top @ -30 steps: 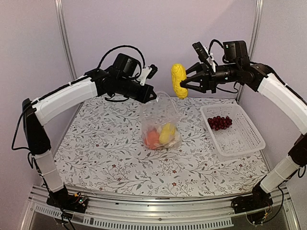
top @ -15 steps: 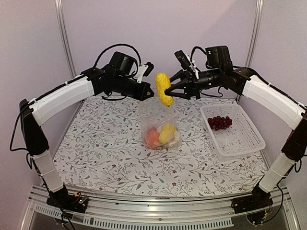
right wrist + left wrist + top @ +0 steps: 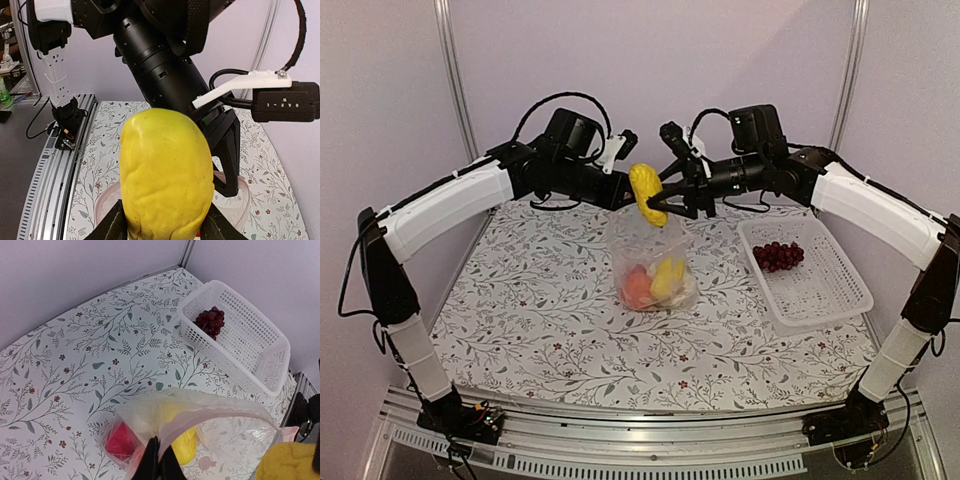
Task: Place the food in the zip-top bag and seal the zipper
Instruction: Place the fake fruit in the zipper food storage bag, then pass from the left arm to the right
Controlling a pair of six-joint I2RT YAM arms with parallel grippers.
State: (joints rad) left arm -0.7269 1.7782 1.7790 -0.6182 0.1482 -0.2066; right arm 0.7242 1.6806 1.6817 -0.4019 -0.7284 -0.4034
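Note:
The clear zip-top bag (image 3: 655, 245) stands at the table's middle with its mouth up. My left gripper (image 3: 623, 193) is shut on the bag's rim and holds it raised; in the left wrist view the black fingertips (image 3: 159, 460) pinch the plastic (image 3: 210, 410). Inside lie an orange-red piece (image 3: 638, 288) and a yellow piece (image 3: 668, 277). My right gripper (image 3: 665, 198) holds a long yellow food piece (image 3: 648, 195) just above the bag's mouth. That piece (image 3: 165, 170) fills the right wrist view. The zipper is too faint to make out.
A white mesh basket (image 3: 820, 290) sits at the right of the floral table. It holds a dark red grape bunch (image 3: 778, 255), also seen in the left wrist view as grapes (image 3: 211, 321). The two grippers nearly meet over the bag. Metal frame posts stand behind.
My right arm has swung left and a little down, carrying the yellow piece from beside the bag to just over its mouth. The left gripper and bag have stayed put.

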